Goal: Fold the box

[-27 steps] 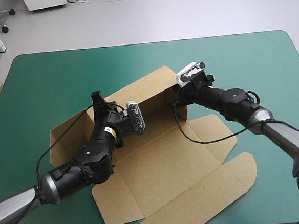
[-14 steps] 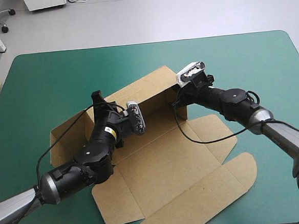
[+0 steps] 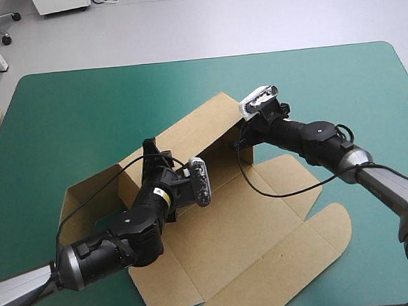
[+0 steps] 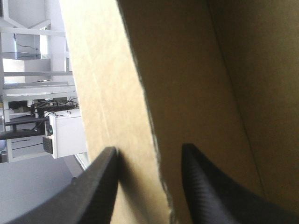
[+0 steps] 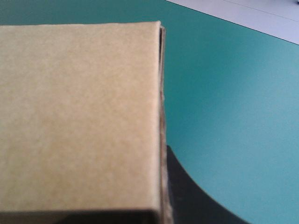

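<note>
I work at the teal-green bench (image 3: 325,81), with the brown box (image 3: 224,242) lying half-built at its middle: base and lid panels flat, rear wall (image 3: 188,129) raised. The box's left corner has just swung toward me as my left arm (image 3: 126,235) shifts along that wall toward its right end. The left jaws are opening around the wall's top edge, and the right jaws clamp its right end. I judge the wall is held but not yet tucked.

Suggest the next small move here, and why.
Probably the left gripper should ease the raised wall of the box further upright while the right gripper holds its end: the left jaws straddle that wall, only the right ones pinch it, and the other flaps lie flat.
</note>
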`<state>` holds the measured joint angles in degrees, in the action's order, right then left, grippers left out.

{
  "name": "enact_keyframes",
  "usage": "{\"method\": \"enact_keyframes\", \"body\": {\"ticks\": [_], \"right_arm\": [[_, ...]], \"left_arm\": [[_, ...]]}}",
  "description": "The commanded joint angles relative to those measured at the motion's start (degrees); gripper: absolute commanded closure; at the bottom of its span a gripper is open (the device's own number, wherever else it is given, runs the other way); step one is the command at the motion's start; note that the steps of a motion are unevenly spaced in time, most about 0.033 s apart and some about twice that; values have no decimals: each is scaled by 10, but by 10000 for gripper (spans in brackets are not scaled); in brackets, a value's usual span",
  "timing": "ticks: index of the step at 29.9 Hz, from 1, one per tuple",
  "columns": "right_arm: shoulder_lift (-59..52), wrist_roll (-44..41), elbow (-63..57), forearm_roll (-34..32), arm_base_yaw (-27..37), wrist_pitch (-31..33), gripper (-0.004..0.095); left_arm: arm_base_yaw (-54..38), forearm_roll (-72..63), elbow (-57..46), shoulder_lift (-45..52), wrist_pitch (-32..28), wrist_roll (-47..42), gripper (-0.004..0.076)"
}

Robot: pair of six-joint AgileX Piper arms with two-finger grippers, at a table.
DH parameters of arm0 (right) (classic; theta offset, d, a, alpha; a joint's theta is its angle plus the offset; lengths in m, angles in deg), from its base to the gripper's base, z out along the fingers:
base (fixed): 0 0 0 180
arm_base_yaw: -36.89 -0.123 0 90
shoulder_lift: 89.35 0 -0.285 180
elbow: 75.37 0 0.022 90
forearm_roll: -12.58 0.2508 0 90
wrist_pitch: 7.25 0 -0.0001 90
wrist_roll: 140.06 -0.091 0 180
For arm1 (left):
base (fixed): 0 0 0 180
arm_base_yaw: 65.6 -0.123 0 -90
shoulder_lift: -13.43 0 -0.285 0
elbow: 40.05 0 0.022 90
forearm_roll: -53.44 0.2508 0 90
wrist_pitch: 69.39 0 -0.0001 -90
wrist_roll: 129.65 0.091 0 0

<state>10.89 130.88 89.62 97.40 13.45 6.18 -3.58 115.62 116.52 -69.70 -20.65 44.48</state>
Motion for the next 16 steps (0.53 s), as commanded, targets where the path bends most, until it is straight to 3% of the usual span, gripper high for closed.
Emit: {"method": "enact_keyframes", "body": {"ticks": [1,10,16], "right_arm": [[-24,1,15,13,-5,36,932],[-17,1,15,14,-5,34,934],[-15,1,15,14,-5,30,934]], "left_arm": [[9,-9,11,12,-33,-5,339],[45,-2,11,12,-35,-15,339],[53,64,11,13,11,-66,339]]}}
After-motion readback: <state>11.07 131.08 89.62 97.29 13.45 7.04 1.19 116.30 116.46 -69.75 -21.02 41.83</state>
